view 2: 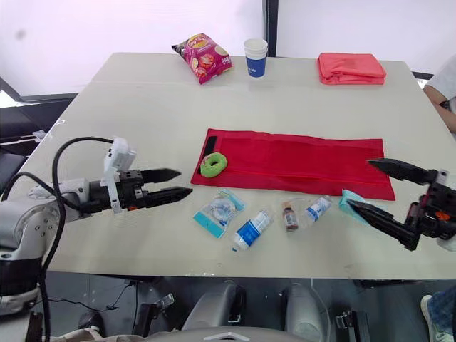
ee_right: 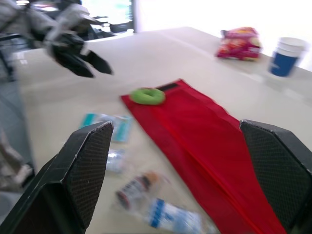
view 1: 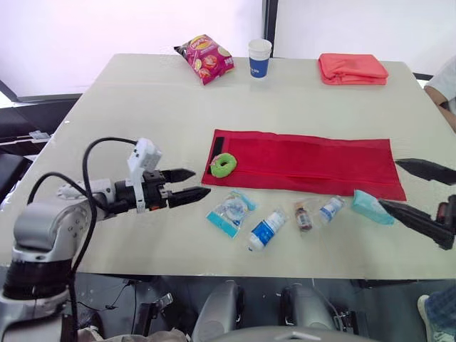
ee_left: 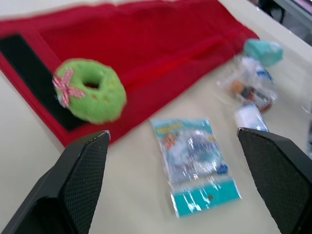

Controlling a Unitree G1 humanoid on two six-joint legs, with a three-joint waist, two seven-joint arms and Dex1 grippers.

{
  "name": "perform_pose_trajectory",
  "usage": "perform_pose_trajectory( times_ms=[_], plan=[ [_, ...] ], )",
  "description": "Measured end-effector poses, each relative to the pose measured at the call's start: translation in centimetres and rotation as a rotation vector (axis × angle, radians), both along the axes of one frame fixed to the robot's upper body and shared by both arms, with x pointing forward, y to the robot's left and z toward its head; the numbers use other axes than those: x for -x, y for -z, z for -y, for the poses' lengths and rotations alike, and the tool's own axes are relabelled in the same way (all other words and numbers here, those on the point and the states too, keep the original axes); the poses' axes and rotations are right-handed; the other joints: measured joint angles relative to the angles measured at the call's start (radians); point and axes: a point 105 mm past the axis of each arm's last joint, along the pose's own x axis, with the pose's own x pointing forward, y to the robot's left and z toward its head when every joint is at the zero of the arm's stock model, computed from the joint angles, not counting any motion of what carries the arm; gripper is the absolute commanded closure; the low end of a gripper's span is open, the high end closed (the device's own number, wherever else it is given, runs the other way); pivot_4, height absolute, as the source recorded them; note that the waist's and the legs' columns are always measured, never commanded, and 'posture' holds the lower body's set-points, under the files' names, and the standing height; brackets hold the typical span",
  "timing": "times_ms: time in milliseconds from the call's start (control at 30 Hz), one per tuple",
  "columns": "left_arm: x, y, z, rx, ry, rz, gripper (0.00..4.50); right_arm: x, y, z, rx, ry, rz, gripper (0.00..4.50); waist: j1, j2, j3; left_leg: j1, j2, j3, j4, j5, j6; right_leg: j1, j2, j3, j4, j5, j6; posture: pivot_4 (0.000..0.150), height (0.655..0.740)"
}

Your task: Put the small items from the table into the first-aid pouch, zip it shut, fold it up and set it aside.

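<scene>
The red first-aid pouch lies unfolded flat across the table's middle, a green ring resting on its left end beside a black strip. In front of it lie a teal-edged clear packet, a small blue-and-white bottle, a clear bag with little bottles and a teal packet. My left gripper hovers open left of the clear packet, nothing between its fingers. My right gripper stands open at the table's right edge, just right of the teal packet.
At the back of the table sit a chip bag, a blue-and-white paper cup and a folded coral cloth. A person's sleeve shows at the far right edge.
</scene>
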Motion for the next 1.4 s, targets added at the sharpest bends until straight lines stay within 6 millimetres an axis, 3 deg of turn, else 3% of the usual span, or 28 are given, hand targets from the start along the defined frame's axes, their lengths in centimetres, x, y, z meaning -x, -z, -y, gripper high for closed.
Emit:
perform_pose_trajectory(
  times_ms=[133, 267, 600, 1100, 1200, 1333, 1367, 1400],
  plan=[
    [0.6, 1.5, 0.5, -0.047, 0.109, -0.160, 0.00, 1.0, -1.2, -2.0, 0.055, -0.136, -0.010, 0.09, 0.004, -0.002, 0.000, 0.000, 0.000, -0.001, 0.000, 0.000, 0.001, 0.000, 0.000, -0.001, 0.000, 0.000, 0.000, 0.150, 0.7395],
    [0.2, 2.6, 1.3, -0.074, 0.153, -0.252, 0.00, 1.7, -0.9, -3.0, 0.063, -0.190, -0.043, 0.09, 0.002, -0.005, 0.002, -0.001, 0.000, -0.001, 0.001, 0.000, 0.001, 0.000, 0.000, -0.001, 0.000, 0.000, 0.000, 0.150, 0.7395],
    [-1.8, 4.5, 3.6, -0.125, 0.274, -0.348, 0.00, 3.3, 0.6, -3.5, 0.091, -0.209, -0.117, 0.09, 0.001, -0.008, 0.003, -0.002, 0.000, -0.001, 0.004, -0.002, 0.004, 0.000, 0.002, 0.000, 0.002, 0.000, 0.000, 0.150, 0.7395],
    [-2.2, 4.5, 6.2, -0.010, 0.326, -0.551, 0.00, 2.7, 0.1, -3.5, 0.106, -0.130, -0.049, 0.09, 0.000, -0.008, 0.003, -0.004, 0.001, -0.002, 0.010, -0.003, 0.006, 0.000, 0.003, 0.000, 0.003, 0.000, 0.001, 0.150, 0.7395],
    [-2.0, 4.8, 6.4, 0.000, 0.319, -0.577, 0.86, 2.6, -0.1, -3.6, 0.103, -0.127, -0.037, 0.00, 0.001, -0.008, 0.003, -0.004, 0.000, -0.002, 0.010, -0.003, 0.006, 0.000, 0.002, 0.000, 0.003, 0.000, 0.001, 0.150, 0.7395],
    [-1.6, 5.8, 6.5, 0.004, 0.305, -0.621, 2.87, 2.4, 0.1, -3.7, 0.097, -0.133, -0.045, 0.00, 0.001, -0.009, 0.004, -0.004, 0.001, -0.002, 0.011, -0.003, 0.006, 0.000, 0.002, 0.000, 0.003, 0.000, 0.001, 0.150, 0.7395],
    [-1.6, 5.9, 6.5, 0.003, 0.302, -0.622, 3.00, 2.4, 0.1, -3.8, 0.096, -0.133, -0.046, 0.00, 0.001, -0.009, 0.004, -0.004, 0.001, -0.002, 0.011, -0.003, 0.006, 0.000, 0.002, 0.000, 0.003, 0.000, 0.001, 0.150, 0.7395],
    [-1.6, 6.0, 6.4, 0.001, 0.294, -0.625, 3.54, 2.3, 0.0, -3.8, 0.093, -0.131, -0.045, 0.00, 0.001, -0.009, 0.004, -0.004, 0.000, -0.002, 0.011, -0.003, 0.006, 0.000, 0.002, 0.000, 0.003, 0.000, 0.001, 0.150, 0.7395]
  ],
)
